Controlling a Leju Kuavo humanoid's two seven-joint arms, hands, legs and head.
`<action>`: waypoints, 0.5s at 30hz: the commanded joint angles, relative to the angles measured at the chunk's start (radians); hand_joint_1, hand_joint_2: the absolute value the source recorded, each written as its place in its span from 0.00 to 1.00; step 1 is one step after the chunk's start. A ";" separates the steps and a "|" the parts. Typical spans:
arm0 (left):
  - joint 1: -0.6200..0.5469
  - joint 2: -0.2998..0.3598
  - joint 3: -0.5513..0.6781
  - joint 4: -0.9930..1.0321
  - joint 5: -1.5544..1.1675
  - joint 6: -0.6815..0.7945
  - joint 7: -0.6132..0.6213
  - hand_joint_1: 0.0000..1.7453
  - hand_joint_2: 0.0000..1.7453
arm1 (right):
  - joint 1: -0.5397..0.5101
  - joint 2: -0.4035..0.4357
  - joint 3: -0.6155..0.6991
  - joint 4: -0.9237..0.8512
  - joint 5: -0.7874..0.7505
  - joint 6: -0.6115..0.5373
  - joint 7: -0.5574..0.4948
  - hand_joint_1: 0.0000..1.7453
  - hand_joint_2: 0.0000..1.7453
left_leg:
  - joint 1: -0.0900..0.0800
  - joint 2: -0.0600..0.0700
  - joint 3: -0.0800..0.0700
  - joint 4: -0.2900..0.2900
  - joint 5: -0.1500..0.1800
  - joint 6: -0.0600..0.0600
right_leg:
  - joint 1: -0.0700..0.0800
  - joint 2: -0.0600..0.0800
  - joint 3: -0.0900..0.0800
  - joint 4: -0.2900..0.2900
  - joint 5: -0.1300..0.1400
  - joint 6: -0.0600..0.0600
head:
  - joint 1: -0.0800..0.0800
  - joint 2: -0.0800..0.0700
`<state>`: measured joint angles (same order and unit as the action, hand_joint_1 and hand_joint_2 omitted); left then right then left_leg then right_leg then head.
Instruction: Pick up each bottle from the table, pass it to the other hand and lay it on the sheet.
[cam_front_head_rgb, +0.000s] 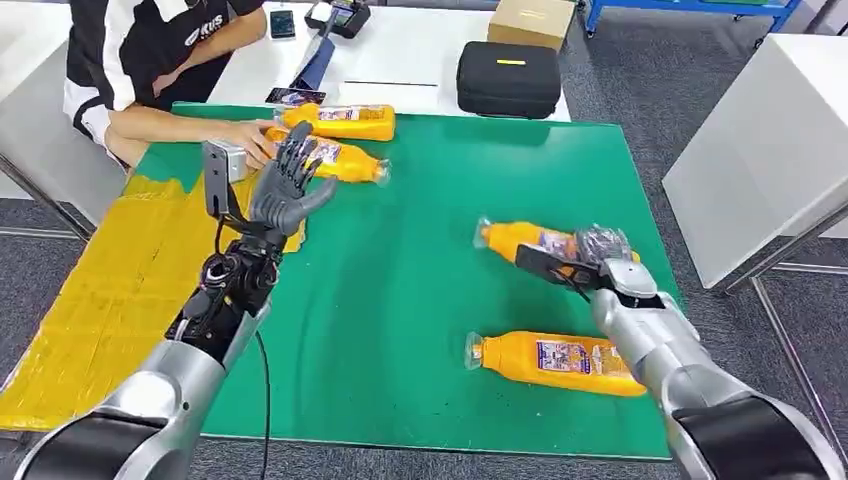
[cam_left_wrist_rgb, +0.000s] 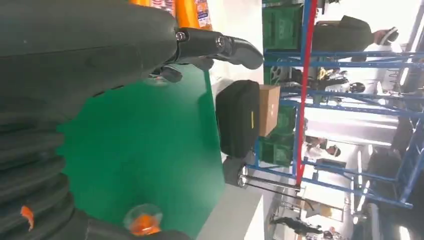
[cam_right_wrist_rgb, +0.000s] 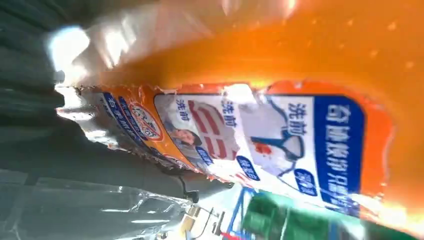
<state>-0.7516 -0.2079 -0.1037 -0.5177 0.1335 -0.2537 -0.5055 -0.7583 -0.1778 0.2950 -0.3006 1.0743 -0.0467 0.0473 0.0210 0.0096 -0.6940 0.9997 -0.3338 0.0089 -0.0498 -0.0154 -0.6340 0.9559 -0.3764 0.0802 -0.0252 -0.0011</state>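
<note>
- Sheet: the crumpled yellow plastic sheet (cam_front_head_rgb: 95, 300) covers the table's left end, on the green mat (cam_front_head_rgb: 420, 300); it is where each bottle must end up.
- A seated person's hand (cam_front_head_rgb: 245, 140) rests at the mat's far left corner, touching one of two orange plastic bottles (cam_front_head_rgb: 345, 160) lying there; the other bottle (cam_front_head_rgb: 345, 122) lies just behind it.
- The left hand (cam_front_head_rgb: 288, 185) is raised above the mat near the sheet's edge, fingers spread and holding nothing, ready to receive.
- A phone (cam_front_head_rgb: 295, 96) and a black zipped case (cam_front_head_rgb: 508, 78) sit on the white table beyond the mat, with a cardboard box (cam_front_head_rgb: 530, 20) behind the case; none blocks the handover path.
- The right hand (cam_front_head_rgb: 590, 262) appears closed around an orange labelled bottle (cam_front_head_rgb: 530, 240) at the mat's right side; the right wrist view has the bottle's label right against the hand.
- Another orange bottle (cam_front_head_rgb: 560, 362) lies nearer the robot, just beside the right forearm.
- Judgement: the grasp comes first; lift cleanly, carry the bottle leftward with its free neck end offered to the left hand, and release only once that hand has closed.
- Risk: the slick round body may slip, and the forearm could nudge the near bottle.
</note>
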 joint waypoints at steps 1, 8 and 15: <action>-0.011 0.017 -0.044 -0.010 -0.028 -0.001 0.012 0.00 1.00 | -0.007 0.096 -0.133 -0.007 -0.055 -0.176 -0.068 1.00 1.00 | 0.000 0.002 0.006 0.001 -0.004 0.000 | 0.001 0.003 0.005 0.001 -0.003 -0.006 | 0.000 0.000; 0.049 0.009 -0.107 -0.059 -0.080 0.007 0.019 0.00 1.00 | 0.060 0.187 -0.293 -0.074 -0.205 -0.406 -0.241 1.00 1.00 | 0.000 0.003 0.007 0.000 -0.005 0.000 | 0.001 0.004 0.006 0.000 -0.003 -0.006 | 0.000 0.000; 0.022 -0.015 -0.201 -0.007 -0.139 -0.008 -0.019 0.00 1.00 | 0.091 0.245 -0.395 -0.072 -0.380 -0.411 -0.478 1.00 1.00 | 0.000 0.000 0.004 0.001 -0.004 0.000 | 0.001 0.001 0.003 0.001 -0.003 -0.005 | 0.000 0.000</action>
<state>-0.6887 -0.2155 -0.1893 -0.5798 0.0324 -0.2537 -0.4990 -0.6747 -0.0259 0.0613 -0.3769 0.8040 -0.4609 -0.2790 0.0210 0.0091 -0.6953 0.9996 -0.3339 0.0088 -0.0500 -0.0165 -0.6353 0.9557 -0.3770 0.0799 -0.0248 -0.0011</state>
